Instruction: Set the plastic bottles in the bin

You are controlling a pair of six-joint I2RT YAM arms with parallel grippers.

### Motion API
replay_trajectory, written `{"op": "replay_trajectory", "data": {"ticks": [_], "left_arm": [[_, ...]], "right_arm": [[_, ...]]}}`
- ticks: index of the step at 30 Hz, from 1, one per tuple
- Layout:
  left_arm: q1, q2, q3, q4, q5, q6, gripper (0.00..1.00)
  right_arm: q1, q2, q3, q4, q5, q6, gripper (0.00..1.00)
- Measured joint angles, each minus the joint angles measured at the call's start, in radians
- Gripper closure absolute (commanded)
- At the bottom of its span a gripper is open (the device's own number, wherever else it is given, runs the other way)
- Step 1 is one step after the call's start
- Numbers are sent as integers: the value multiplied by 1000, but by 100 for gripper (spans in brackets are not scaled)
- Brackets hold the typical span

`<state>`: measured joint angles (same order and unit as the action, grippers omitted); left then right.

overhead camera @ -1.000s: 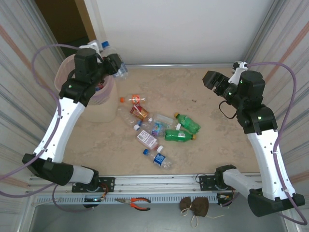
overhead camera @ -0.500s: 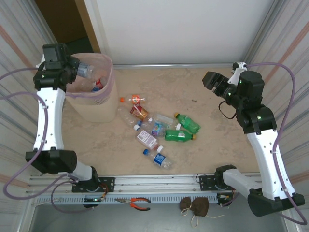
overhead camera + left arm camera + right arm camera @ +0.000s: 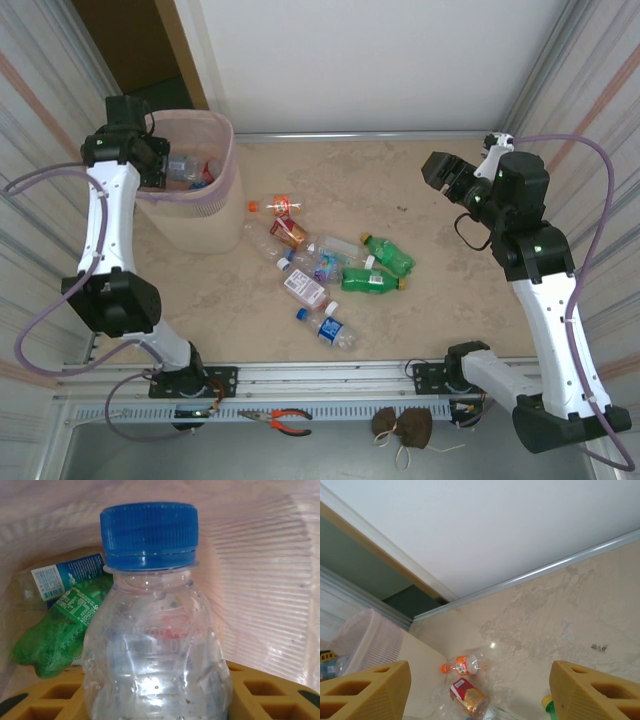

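Note:
The pink translucent bin [image 3: 226, 140] stands at the far left with bottles inside. My left gripper [image 3: 152, 160] reaches over its left rim, opening around a clear bottle [image 3: 156, 650] with a blue cap [image 3: 149, 532], which sits between the yellow fingers [image 3: 260, 690]. Below it in the bin lie a green bottle [image 3: 52, 632] and a blue-labelled one [image 3: 65, 575]. Several bottles lie mid-table: an orange-labelled [image 3: 281, 206], a red-labelled [image 3: 290, 233], two green [image 3: 388, 254], [image 3: 370, 280], and a blue-capped one [image 3: 325, 325]. My right gripper [image 3: 441, 170] hovers open and empty at the far right.
Pliers [image 3: 285, 421] and a brown pouch [image 3: 404, 428] lie by the front rail. Ribbed walls close both sides. In the right wrist view, the orange-labelled bottle [image 3: 462, 664] and the red-labelled bottle [image 3: 468, 696] lie beside the bin [image 3: 367, 640].
My left arm swung from the bin's right to its left side and brought the clear bottle down inside the rim. The right arm barely moved.

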<state>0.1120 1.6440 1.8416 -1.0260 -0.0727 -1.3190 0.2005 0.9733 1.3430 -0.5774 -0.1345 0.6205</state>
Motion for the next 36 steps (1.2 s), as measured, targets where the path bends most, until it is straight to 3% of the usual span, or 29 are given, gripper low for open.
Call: {"op": "replay_trajectory", "data": {"ticks": [8, 21, 26, 36], "left_arm": [[0, 19, -19, -10, 2, -43, 27], [0, -24, -18, 5, 4, -39, 29], [0, -61, -39, 91, 37, 19, 34], [-21, -204, -215, 411, 208, 273, 33]], "right_arm": [[-13, -6, -6, 0, 1, 0, 28], [-18, -15, -6, -1, 3, 0, 28], [-18, -15, -6, -6, -1, 0, 28], [-14, 61, -14, -87, -69, -30, 29]]}}
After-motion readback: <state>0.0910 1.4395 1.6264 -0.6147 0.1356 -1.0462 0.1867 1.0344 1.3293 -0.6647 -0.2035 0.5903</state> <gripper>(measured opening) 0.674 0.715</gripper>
